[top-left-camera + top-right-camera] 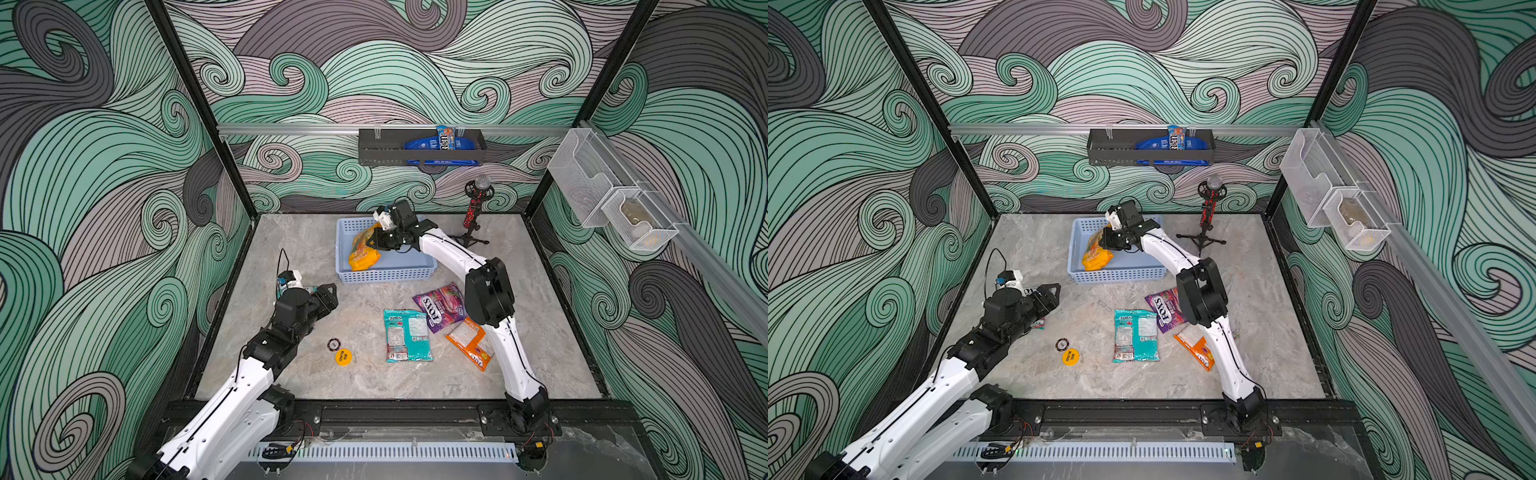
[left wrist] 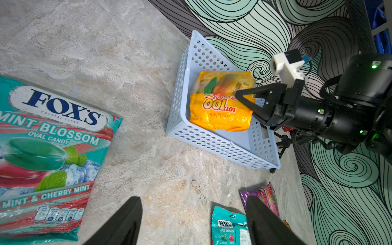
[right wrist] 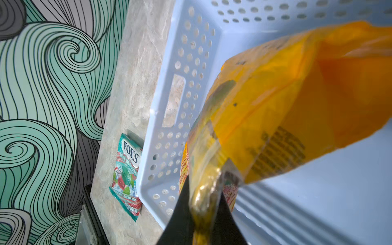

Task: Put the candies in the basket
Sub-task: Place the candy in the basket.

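Pinching the yellow bag by its edge, the right gripper holds it tilted inside the basket, upper centre in both top views. Letting go badly could leave it propped on the wall. The left gripper gapes empty near the mint bag.

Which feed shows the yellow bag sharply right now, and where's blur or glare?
Right wrist view: yellow bag too close, print blurred. Left wrist view: sharp, its label readable; slight glare on the mint bag. Both top views: sharp, evenly lit.
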Motion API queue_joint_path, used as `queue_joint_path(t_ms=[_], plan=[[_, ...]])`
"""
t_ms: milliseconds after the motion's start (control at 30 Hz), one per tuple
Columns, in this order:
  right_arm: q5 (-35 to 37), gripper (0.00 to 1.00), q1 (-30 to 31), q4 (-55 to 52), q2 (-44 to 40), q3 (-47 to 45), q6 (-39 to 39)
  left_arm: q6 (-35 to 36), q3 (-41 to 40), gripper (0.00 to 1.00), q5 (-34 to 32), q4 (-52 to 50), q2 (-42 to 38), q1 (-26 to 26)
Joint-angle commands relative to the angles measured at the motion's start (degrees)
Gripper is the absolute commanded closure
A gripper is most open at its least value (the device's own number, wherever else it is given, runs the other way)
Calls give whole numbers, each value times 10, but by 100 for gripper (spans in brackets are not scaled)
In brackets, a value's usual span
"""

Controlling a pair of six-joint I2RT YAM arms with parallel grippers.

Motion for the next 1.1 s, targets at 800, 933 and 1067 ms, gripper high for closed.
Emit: queue_joint_path(t_ms=[800, 933, 1067], plan=[[112, 45, -33, 33, -167, -207, -61, 3, 16, 20, 28, -21, 11, -2], [156, 32, -26, 23, -271, -278, -83, -6, 1, 20, 43, -2, 22, -2], [177, 29, -7, 19, -389, -399, -84, -13, -6, 20, 64, 18, 44, -2]])
